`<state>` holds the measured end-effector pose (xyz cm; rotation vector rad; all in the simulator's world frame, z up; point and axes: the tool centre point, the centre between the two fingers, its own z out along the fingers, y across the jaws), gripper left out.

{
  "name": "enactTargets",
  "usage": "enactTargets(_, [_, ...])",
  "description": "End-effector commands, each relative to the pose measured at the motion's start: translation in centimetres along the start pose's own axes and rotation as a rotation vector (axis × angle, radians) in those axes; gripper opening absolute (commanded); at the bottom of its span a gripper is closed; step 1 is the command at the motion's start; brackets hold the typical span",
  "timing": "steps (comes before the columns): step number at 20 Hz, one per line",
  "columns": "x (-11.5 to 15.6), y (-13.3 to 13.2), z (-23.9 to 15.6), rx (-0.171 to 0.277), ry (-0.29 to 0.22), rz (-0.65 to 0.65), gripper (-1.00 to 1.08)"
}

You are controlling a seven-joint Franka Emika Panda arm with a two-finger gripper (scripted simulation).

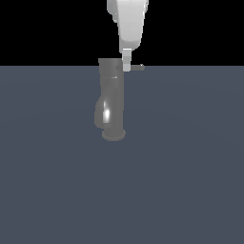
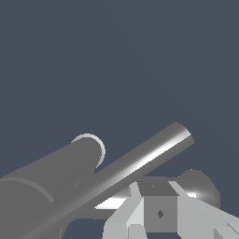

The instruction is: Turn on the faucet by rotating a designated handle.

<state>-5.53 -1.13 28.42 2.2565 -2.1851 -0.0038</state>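
Note:
The faucet (image 1: 110, 97) stands upright on the floor as a grey cylinder with a round base flange and a shiny bulge low on its front. Its handle (image 1: 137, 67), a thin grey bar, sticks out from the top toward the exterior view's right. My white gripper (image 1: 126, 68) comes straight down from above, and its tip overlaps the bar close to the cylinder. In the wrist view the fingers (image 2: 159, 219) sit together, shut on nothing, and the handle (image 2: 203, 184) runs across just behind them. The faucet body (image 2: 46, 182) stretches away beside them. I cannot tell whether finger and handle touch.
A flat dark blue-grey floor (image 1: 190, 190) spreads around the faucet. Above the floor's far edge the background is black. Nothing else shows in either view.

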Motion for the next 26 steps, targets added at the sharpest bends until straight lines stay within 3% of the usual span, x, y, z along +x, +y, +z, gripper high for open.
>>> enactTargets(1, [1.4,-0.8,0.0,0.003,0.001,0.014,-1.0])
enactTargets(26, [8.3,-6.6,0.0,0.002,0.001,0.04,-1.0])
